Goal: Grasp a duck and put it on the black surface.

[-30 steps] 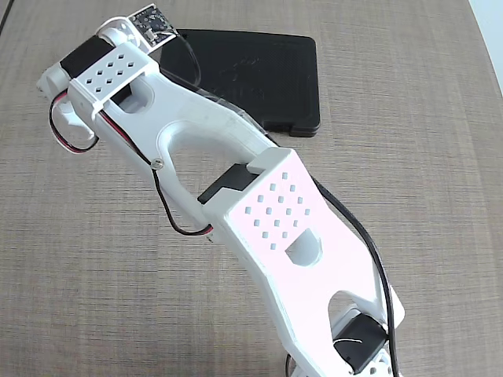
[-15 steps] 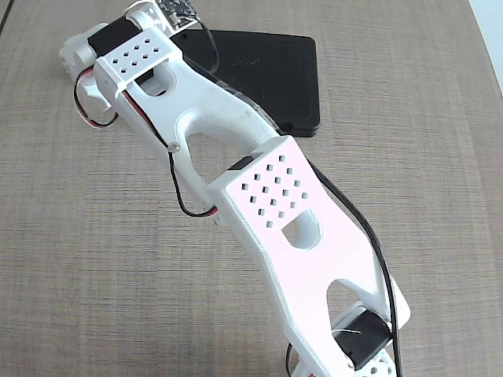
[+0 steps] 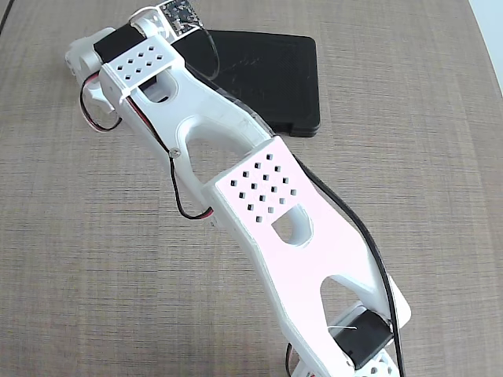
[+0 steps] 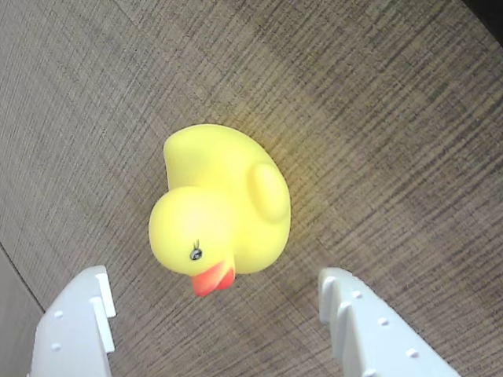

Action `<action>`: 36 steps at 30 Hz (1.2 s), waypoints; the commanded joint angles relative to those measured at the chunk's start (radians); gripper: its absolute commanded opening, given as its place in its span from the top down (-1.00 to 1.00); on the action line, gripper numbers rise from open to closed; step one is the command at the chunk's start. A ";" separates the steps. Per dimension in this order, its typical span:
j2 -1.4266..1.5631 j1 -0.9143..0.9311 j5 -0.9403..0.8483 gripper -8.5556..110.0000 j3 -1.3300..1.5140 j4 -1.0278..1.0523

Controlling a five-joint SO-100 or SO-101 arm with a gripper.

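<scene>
In the wrist view a small bright yellow duck (image 4: 224,208) with a red-orange beak lies on the wood-grain table, just ahead of my gripper (image 4: 216,314). The two white fingers (image 4: 75,330) stand wide apart at the bottom of that view, open, with nothing between them. The duck's beak points toward the gap. In the fixed view my white arm (image 3: 259,204) reaches to the upper left and hides the duck and the fingers. The black surface (image 3: 271,78) lies flat at the top centre of the fixed view, partly behind the arm.
Brown wood-grain table (image 3: 424,196) all around. A red and black cable (image 3: 185,212) loops off the arm's left side. A dark seam (image 4: 20,275) crosses the lower left corner of the wrist view.
The arm's wrist end has swung up and to the right in the fixed view, from beside the black surface's left corner to over its upper left edge.
</scene>
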 commanded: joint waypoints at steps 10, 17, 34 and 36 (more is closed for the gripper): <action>-0.021 0.012 -0.005 0.42 -0.104 -0.012; -0.023 0.031 -0.005 0.45 -0.104 -0.012; -0.023 0.031 -0.005 0.86 -0.106 -0.012; -0.012 0.025 -0.005 0.86 -0.106 -0.003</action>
